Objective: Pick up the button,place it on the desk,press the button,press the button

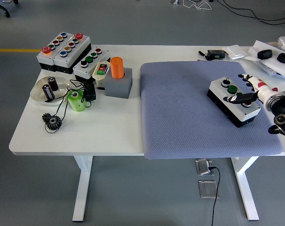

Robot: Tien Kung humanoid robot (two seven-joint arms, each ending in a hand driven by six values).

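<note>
At the right of the frame, the button box point(233, 100) lay on the blue-grey mat point(189, 117) that covered the right half of the white tabletop point(85, 132), its white top face showing a black knob, a green button and another dark control in a row. The right hand point(248, 92) reached in from the right edge and rested over the box's right end: a dark finger point(240, 98) lay across the top face beside the green button, while fingers tipped with black stretched along the far upper side of the box, so the hand was loosely spread against the box rather than closed round it. In the upper left of the frame stood other button boxes point(64, 51), an orange cylinder point(117, 67) upright in a grey block point(118, 86), a white dish point(43, 92) holding small dark cylinders, a green cup point(76, 101) and a black gear point(52, 122), all well apart from the hand.
</note>
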